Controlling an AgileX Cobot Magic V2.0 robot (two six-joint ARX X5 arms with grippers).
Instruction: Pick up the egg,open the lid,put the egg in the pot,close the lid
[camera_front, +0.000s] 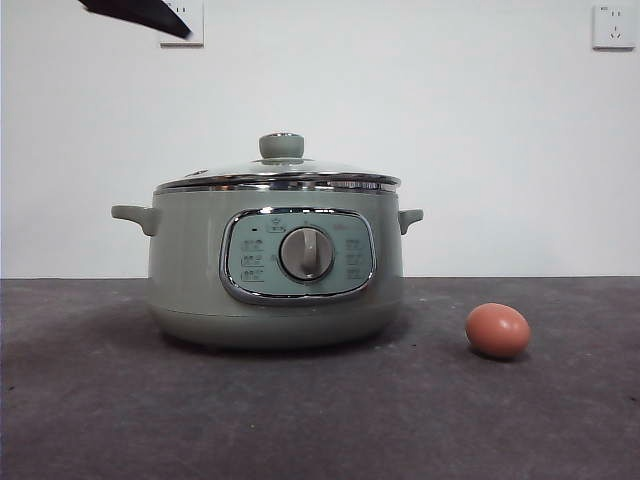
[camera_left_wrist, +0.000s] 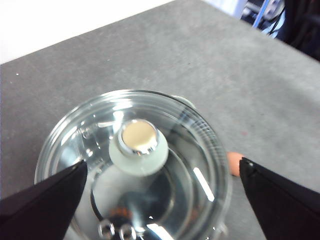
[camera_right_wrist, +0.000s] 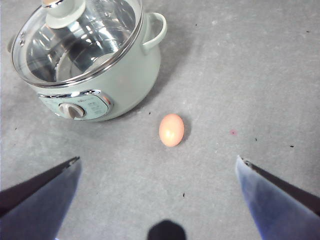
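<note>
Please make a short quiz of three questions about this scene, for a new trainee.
1. True or false: the lid sits closed on the pot.
2. Where does the egg lie: A) inside the pot, B) on the table beside the pot, C) in a gripper?
3. Fill in: the left gripper hangs open above the lid's ____, while the right gripper hangs open above the egg.

Key: 1 true; 2 B; 3 knob.

In the left wrist view the right finger hides part of the egg (camera_left_wrist: 234, 163).

Even light, lid (camera_left_wrist: 132, 165) glare
</note>
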